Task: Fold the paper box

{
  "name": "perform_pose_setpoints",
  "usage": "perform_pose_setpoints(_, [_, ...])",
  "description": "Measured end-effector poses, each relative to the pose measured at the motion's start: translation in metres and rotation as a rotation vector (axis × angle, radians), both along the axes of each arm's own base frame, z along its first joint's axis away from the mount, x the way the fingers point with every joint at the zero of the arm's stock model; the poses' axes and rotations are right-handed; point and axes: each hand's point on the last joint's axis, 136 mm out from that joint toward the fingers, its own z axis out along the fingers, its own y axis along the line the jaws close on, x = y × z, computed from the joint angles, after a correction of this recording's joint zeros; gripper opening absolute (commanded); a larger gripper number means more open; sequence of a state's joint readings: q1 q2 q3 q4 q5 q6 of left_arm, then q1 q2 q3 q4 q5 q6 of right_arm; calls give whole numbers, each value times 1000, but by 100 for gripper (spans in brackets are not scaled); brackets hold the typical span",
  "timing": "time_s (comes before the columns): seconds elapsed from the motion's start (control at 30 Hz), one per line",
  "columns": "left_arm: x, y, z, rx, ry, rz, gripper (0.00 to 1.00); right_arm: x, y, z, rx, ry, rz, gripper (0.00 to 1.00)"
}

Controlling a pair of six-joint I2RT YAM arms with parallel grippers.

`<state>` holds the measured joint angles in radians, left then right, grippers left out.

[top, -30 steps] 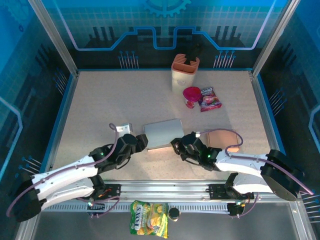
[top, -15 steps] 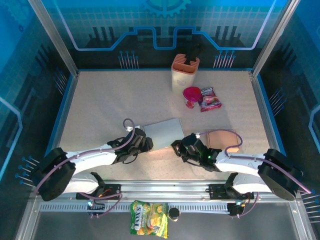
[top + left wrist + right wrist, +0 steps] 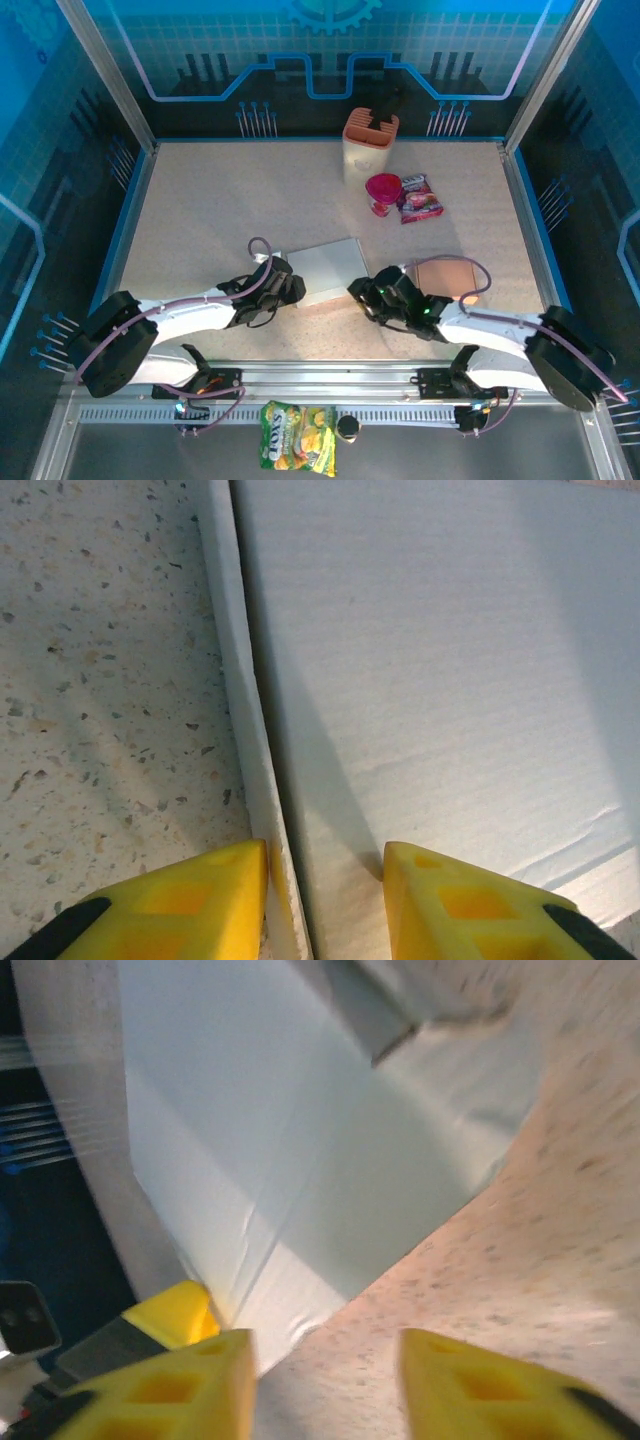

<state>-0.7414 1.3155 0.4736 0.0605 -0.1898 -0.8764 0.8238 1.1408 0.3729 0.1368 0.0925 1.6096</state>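
The paper box (image 3: 325, 268) lies as a flat pale grey-white sheet at the middle front of the table. My left gripper (image 3: 292, 287) is at its near left corner. In the left wrist view its yellow fingers (image 3: 190, 900) straddle the box's raised side edge (image 3: 240, 730), with the left finger against the edge and a gap to the right finger over the panel (image 3: 430, 680). My right gripper (image 3: 358, 292) is at the box's near right corner. It stands open (image 3: 325, 1380) over bare table, with the box corner (image 3: 300, 1130) just beyond its left finger.
A brown square card (image 3: 445, 275) lies right of the box beside the right arm. At the back stand a peach holder (image 3: 370, 140), a pink cup (image 3: 382, 190) and a snack packet (image 3: 420, 198). A candy bag (image 3: 297, 435) lies beyond the front rail.
My right gripper has opened and let go of the box's near edge, which has dropped flatter. My left gripper moved in to the box's left corner and narrowed its jaws.
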Motion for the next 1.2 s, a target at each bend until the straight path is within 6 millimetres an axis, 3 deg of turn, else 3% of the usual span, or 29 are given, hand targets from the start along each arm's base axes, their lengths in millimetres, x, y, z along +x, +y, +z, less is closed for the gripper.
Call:
perform_pose_setpoints(0.17, [-2,2,1,8,-10,-13,34,15,-44,42,-150,-149,73,73])
perform_pose_setpoints(0.27, [-3,4,1,13,-15,-18,34,33,-74,62,-224,-228,89,71])
perform_pose_setpoints(0.37, [-3,4,1,21,-22,-28,34,49,-88,60,-285,-226,153,65])
perform_pose_setpoints(0.53, [-4,5,0,25,-28,-32,35,70,-66,32,-333,-158,371,61])
perform_pose_setpoints(0.77, [-4,6,1,36,-40,-50,35,74,-44,-12,-344,-97,545,61])
perform_pose_setpoints(0.97, [-2,8,1,43,-44,-50,35,77,-19,-32,-338,-96,646,41])
perform_pose_setpoints(1.07, [-1,10,1,47,-46,-50,34,78,-14,-31,-327,-113,655,28])
perform_pose_setpoints(1.2, [-1,10,1,45,-44,-50,29,79,-14,-30,-322,-136,647,21])
